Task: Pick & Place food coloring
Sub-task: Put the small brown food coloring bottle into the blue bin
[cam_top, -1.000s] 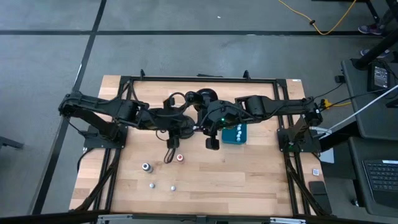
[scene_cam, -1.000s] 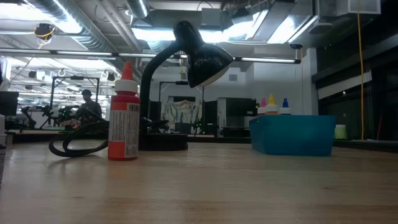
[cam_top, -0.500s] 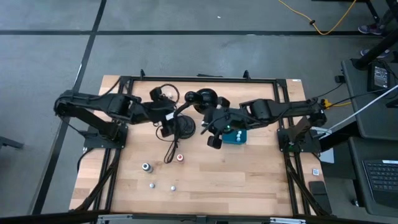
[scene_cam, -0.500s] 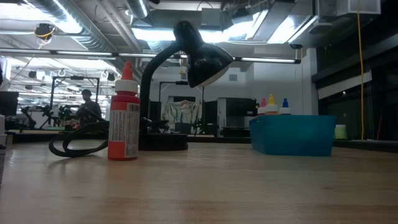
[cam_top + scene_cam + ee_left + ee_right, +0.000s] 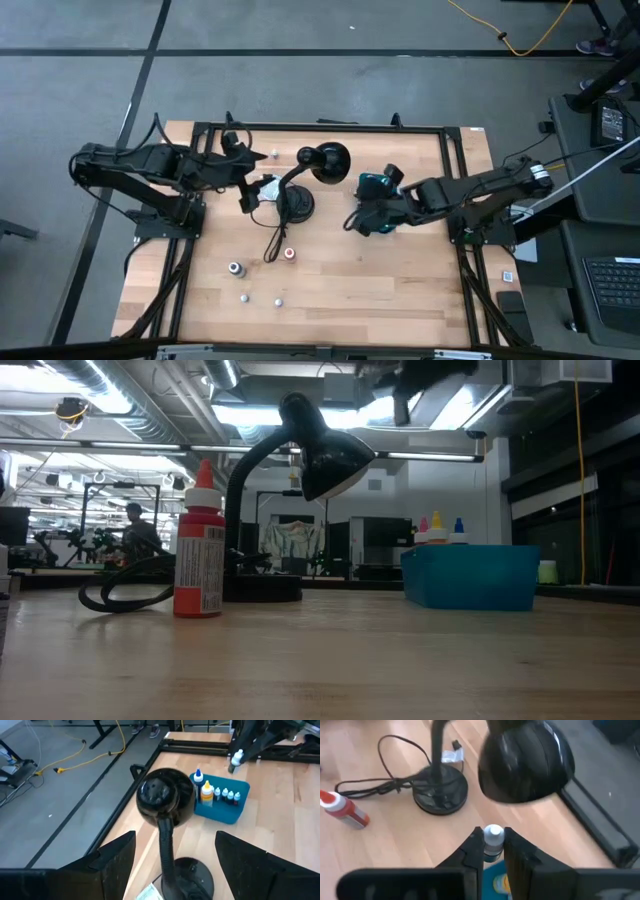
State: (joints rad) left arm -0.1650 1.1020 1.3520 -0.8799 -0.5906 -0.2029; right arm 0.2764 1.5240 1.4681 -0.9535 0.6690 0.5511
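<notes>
The pale wooden table (image 5: 400, 270) sits on a grey floor, with a black desk lamp (image 5: 318, 165) near the middle of the high view and a teal box (image 5: 470, 575) to its right. Within the last second both arms have pulled apart: the left gripper (image 5: 245, 195), fingers spread and carrying nothing, has drawn back to the left of the lamp base, while the right gripper (image 5: 492, 852) has swung rightward over the box, clenched on a white-capped dropper bottle (image 5: 493, 840). That looks like a drop-off about to happen. Several bottles (image 5: 220, 794) already stand in the box; a red bottle (image 5: 200, 540) and three more (image 5: 235, 268) wait lower left of centre.
</notes>
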